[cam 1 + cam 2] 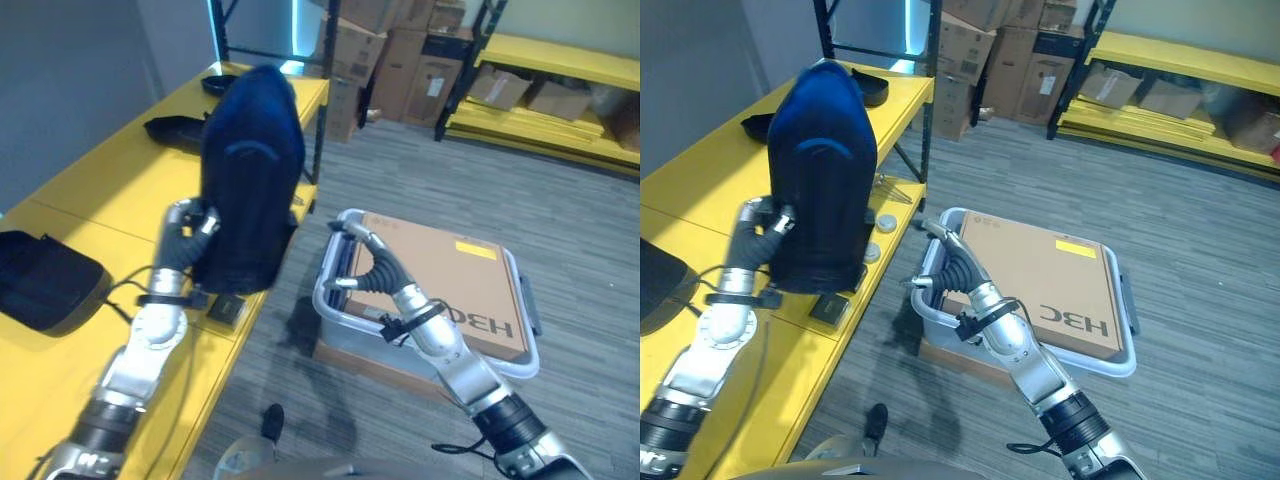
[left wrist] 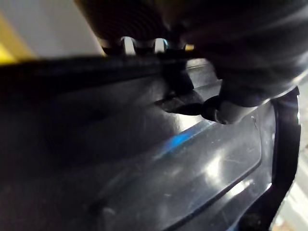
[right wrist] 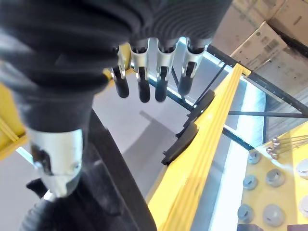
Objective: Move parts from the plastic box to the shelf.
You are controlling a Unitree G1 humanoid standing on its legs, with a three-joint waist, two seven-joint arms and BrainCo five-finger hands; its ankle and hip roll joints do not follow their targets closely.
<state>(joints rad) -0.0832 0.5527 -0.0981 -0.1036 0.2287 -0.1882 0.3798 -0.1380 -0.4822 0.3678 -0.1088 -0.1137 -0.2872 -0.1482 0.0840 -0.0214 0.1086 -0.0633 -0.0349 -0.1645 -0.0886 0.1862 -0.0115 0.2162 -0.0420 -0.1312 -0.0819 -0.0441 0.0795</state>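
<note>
One large dark blue moulded part (image 1: pixel 250 175) is held upright above the yellow shelf (image 1: pixel 100 190), its lower end clear of the shelf surface near the front edge. The left robot hand (image 1: pixel 188 232) is pressed against the part's side at about nine o'clock, with the fingers curled round its edge in a grip; in the left wrist view the glossy dark shell (image 2: pixel 159 159) lies right against the hand.

Further parts are already laid on the shelf: a black shell (image 1: pixel 45 278) at about eight o'clock of the blue part, and two flatter black pieces (image 1: pixel 175 130) towards twelve o'clock. A small dark block (image 1: pixel 226 308) lies just below the part's base, near the shelf edge.

At about four o'clock, on the floor, the grey plastic box (image 1: pixel 330 270) stands with a flat cardboard carton (image 1: pixel 450 280) lying in it. The right robot hand (image 1: pixel 372 262) hovers over the box's left rim, its fingers straight and relaxed, holding nothing.

The step in hand is judged to be carrying the part over the shelf. It would be done well if the part were eased back from the front edge before the grip is loosened, since a tall upright piece could topple off. The small block should be avoided, so that the base is seated flat.
</note>
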